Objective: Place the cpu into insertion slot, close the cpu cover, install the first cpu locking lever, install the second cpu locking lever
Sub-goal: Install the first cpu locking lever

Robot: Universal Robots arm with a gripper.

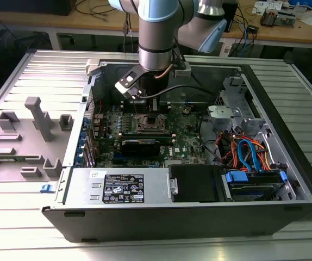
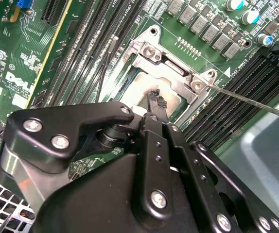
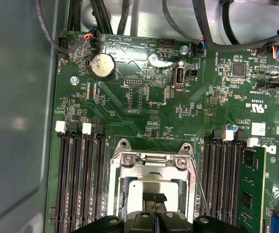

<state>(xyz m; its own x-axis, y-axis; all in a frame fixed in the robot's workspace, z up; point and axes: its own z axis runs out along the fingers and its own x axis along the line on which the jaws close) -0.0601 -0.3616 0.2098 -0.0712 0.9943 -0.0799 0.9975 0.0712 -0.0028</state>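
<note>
In the exterior view my gripper (image 1: pixel 153 117) reaches down into the open computer case, right over the insertion slot (image 1: pixel 151 125) on the green board. In both wrist views the black fingertips (image 3: pixel 154 197) sit together on the pale silver top of the cpu (image 3: pixel 138 185), which lies in the slot. The cpu cover (image 3: pixel 151 168), a silvery frame, lies down around the chip; it also shows as the cpu cover (image 2: pixel 176 83) in the second wrist view. One thin locking lever (image 2: pixel 250 100) sticks out free past the slot's corner. Another lever (image 3: pixel 199 187) runs along the slot's side.
Long black memory slots (image 3: pixel 78 179) flank the socket, and a green memory module (image 3: pixel 251 187) stands in one. A coin battery (image 3: pixel 102 65) and black cables (image 3: pixel 217 29) lie beyond. The case wall (image 3: pixel 18 121) is close. A grey fixture tray (image 1: pixel 25 136) sits outside.
</note>
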